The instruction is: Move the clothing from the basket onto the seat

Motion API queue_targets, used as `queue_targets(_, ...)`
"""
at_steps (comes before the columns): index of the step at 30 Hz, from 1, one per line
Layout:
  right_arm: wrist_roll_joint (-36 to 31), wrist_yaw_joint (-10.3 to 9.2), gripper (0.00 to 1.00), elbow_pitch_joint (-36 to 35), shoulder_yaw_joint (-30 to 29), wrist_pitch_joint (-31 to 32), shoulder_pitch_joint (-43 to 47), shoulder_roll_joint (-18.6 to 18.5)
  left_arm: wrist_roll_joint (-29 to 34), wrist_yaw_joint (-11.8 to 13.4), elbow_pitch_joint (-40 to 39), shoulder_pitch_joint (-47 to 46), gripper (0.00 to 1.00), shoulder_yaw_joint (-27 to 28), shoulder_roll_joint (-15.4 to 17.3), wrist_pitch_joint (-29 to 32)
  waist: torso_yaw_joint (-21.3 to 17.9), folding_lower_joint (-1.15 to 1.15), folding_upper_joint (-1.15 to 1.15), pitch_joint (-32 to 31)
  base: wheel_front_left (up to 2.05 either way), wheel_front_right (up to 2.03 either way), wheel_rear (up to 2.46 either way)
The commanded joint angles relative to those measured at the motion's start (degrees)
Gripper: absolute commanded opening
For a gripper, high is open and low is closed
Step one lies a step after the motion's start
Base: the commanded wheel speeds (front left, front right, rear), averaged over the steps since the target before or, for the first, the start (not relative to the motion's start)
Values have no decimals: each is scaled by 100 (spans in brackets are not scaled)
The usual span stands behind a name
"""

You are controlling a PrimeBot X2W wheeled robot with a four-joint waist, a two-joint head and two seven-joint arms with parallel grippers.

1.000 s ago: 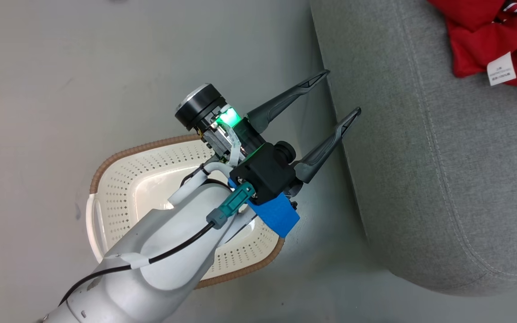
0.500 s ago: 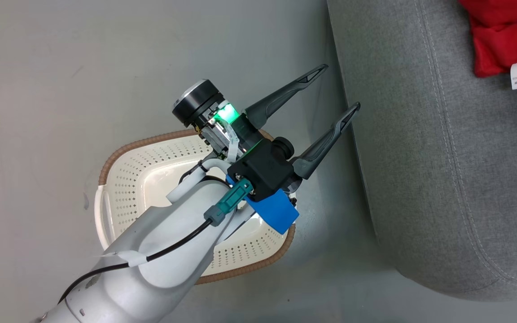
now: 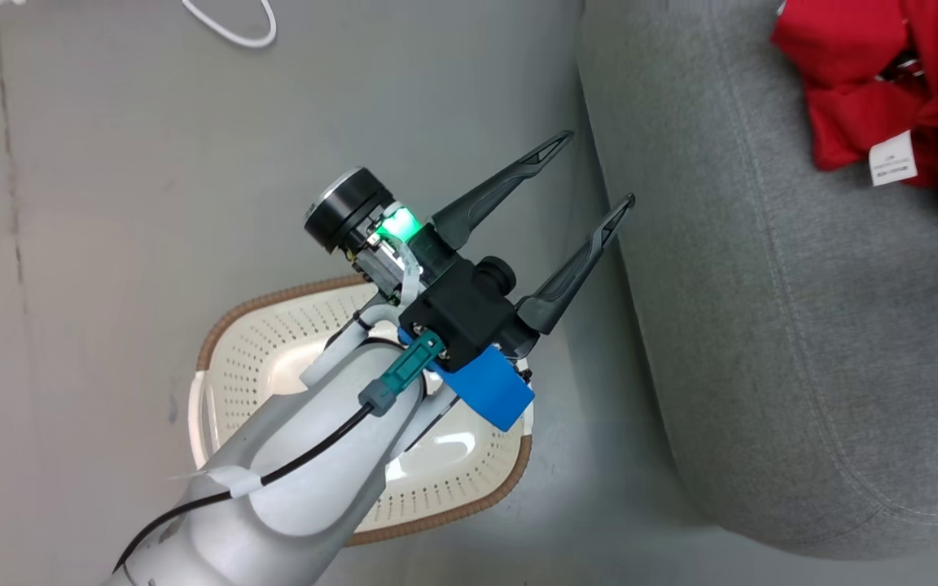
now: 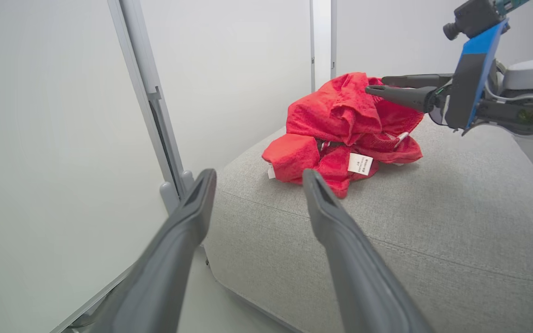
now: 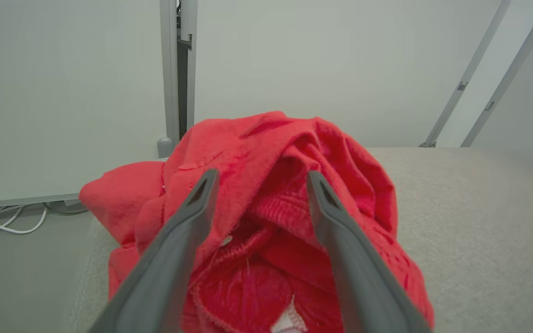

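Note:
The clothing [image 3: 884,81] is a crumpled bright red heap with a white tag, lying on the light-grey seat [image 3: 803,325] toward its far corner. It also shows as the clothing [image 4: 340,134] in the left wrist view. My right gripper [image 5: 262,175] is open, its fingers spread on either side of the heap's top; from the left wrist view the right gripper [image 4: 377,84] sits at the heap's upper right. My left gripper [image 3: 591,172] is open and holds nothing, hovering by the seat's left edge above the cream basket [image 3: 233,382]. The arm hides part of the basket.
The basket stands on the grey floor just left of the seat. A white cable [image 3: 233,28] lies on the floor farther off. Pale wall panels with a metal post [image 4: 155,106] rise close behind the seat's far side.
The whole head view has shifted, so the camera moved; more of the red heap and the cable now show. My left gripper keeps its open pose beside the seat.

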Motion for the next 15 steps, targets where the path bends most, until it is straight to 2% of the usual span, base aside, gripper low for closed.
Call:
queue_targets(1,9,1,100,-60,6,-2,142,15,-27,31,-13,52,100,57,-2,-15,-75,0,0,-119,0,0,0)
queue_targets(9,6,1,100,-672,178,-2,1212,233,-150,143,-29,584,100,385,-14,-15,-30,0,0,-766,0,0,0)
queue_targets(15,27,0,100,-1312,473,-2,1734,436,-253,272,-66,1121,100,837,35,-16,184,0,0,-1229,0,0,0)
